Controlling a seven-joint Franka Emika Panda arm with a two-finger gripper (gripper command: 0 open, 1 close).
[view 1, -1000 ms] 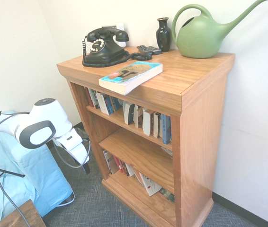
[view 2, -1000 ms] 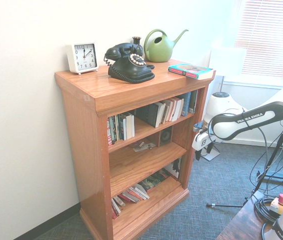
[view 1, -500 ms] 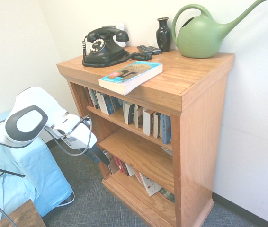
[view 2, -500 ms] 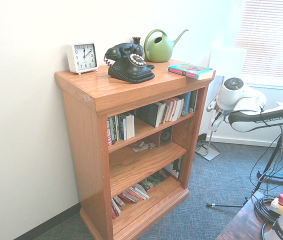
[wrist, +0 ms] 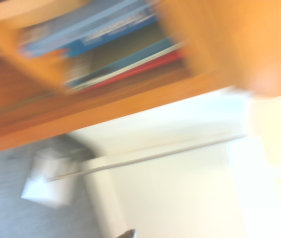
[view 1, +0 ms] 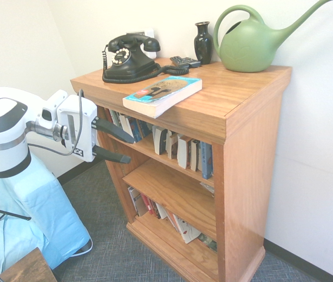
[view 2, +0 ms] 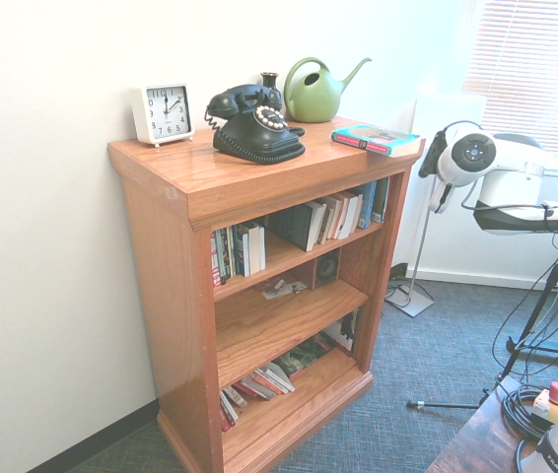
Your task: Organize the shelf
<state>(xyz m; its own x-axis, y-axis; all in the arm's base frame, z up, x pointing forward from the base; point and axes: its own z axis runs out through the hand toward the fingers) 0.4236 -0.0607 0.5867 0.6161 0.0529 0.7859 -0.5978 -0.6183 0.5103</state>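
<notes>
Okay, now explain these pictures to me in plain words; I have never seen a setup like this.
The machine is a white robot arm with a two-finger gripper, open and holding nothing, in front of a wooden bookcase.

Two pictures come from outside cameras facing the bookcase from opposite sides. The third, blurred, comes from the arm's wrist and shows part of the shelving close up.

On the bookcase's top are a white clock, a black telephone, a dark vase, a remote-like device, a green watering can and a book. More books stand or lean on the shelves below.
</notes>
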